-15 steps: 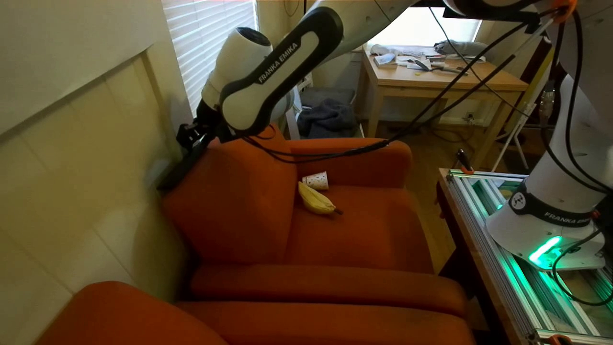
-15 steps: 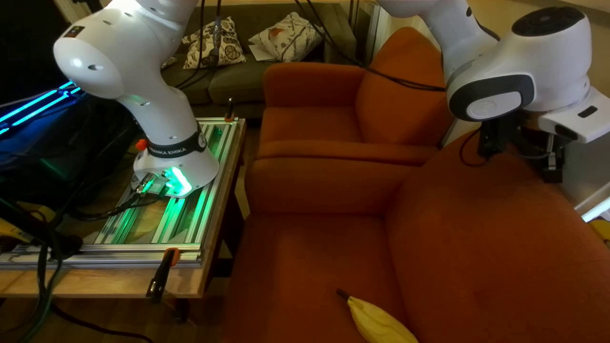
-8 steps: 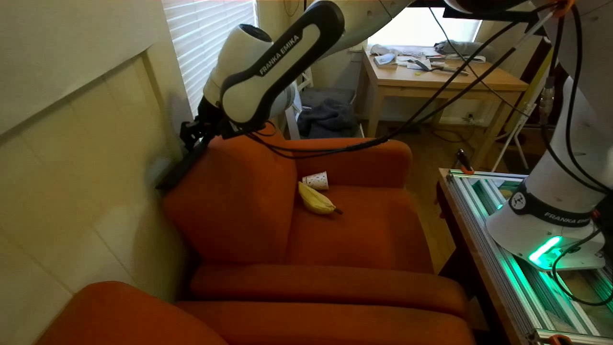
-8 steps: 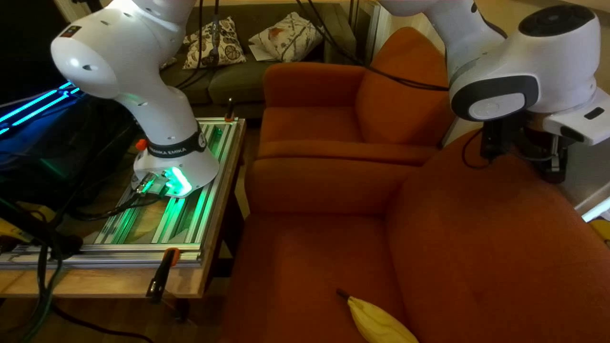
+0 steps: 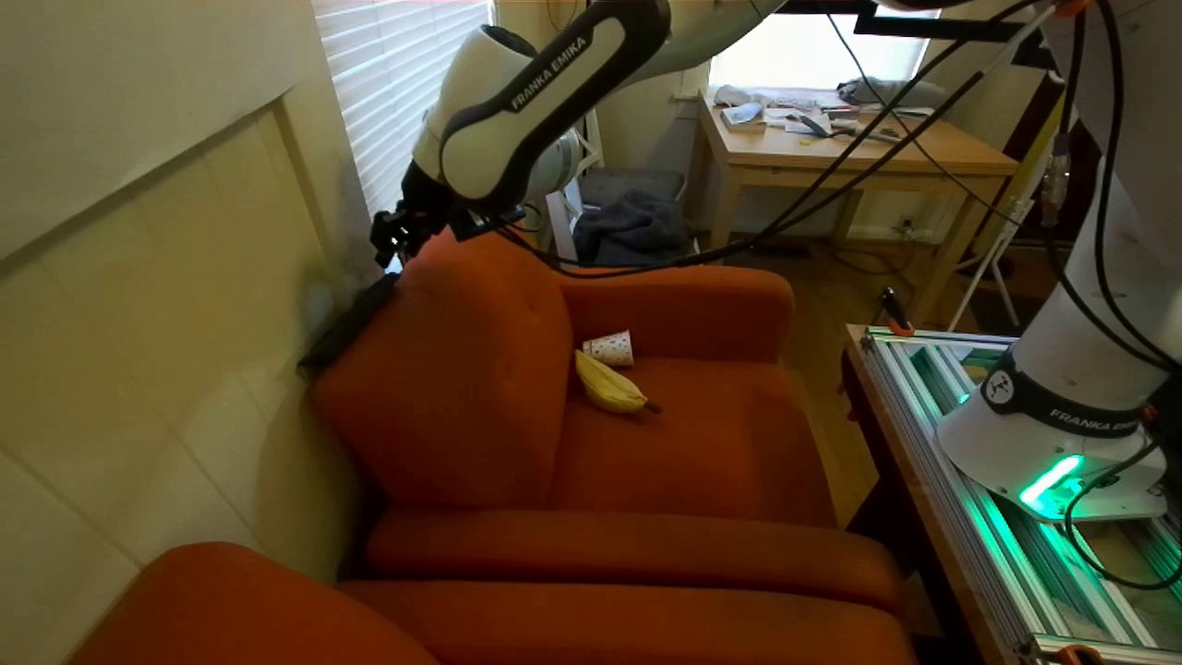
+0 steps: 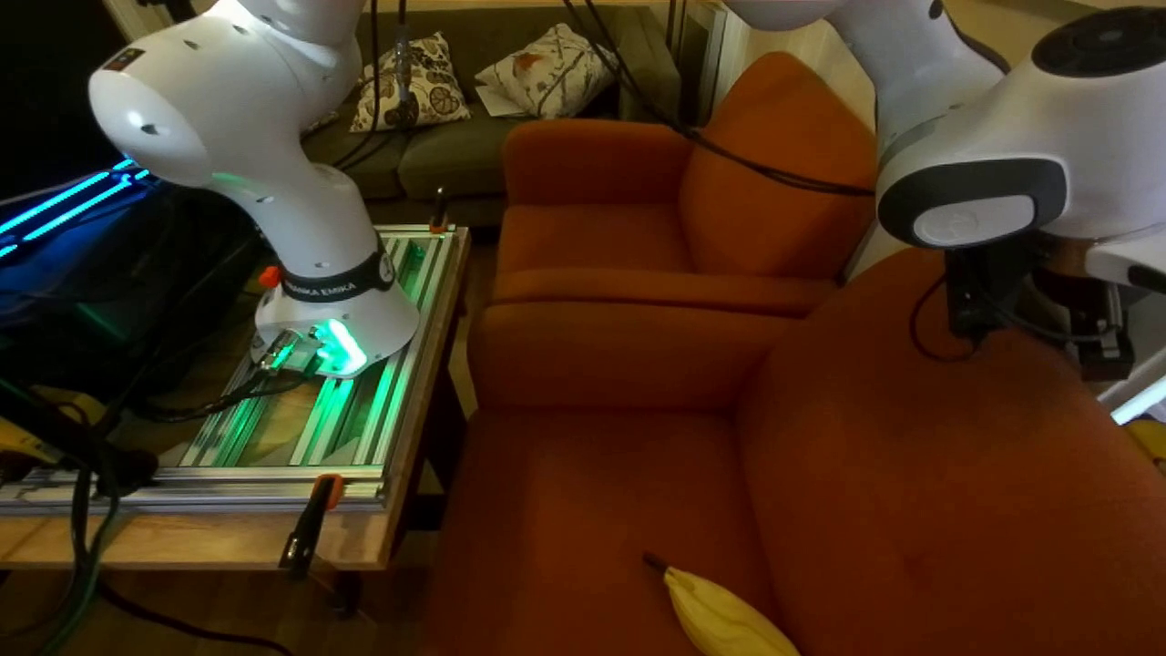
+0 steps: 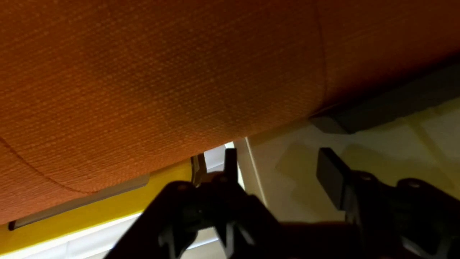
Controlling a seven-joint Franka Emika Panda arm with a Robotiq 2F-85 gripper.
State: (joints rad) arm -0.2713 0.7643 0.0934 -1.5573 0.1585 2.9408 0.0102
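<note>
In the wrist view my gripper [image 7: 277,169] stands open, its two dark fingers well apart, with only the pale wall showing between them. Above them the orange fabric of the chair back [image 7: 161,79] fills the picture. A long dark object [image 7: 391,100] lies against the fabric's edge, past the right finger. In an exterior view the gripper [image 5: 395,251] hovers at the top rear corner of the chair back, just over the upper end of that dark object [image 5: 346,328]; whether they touch cannot be told. A yellow banana-shaped item [image 5: 611,383] and a spotted cup [image 5: 609,348] lie on the seat.
The beige wall [image 5: 212,388] stands close behind the chair. A yellow bar [image 7: 143,198] shows behind the chair in the wrist view. Another orange chair [image 6: 592,232] adjoins. My base sits on a framed table [image 6: 273,538]; cables [image 5: 665,263] hang from the arm.
My gripper has lifted up and away from the dark object, shifting right in both exterior views, and the object's upper end shows more. The dark object, banana and cup look unmoved.
</note>
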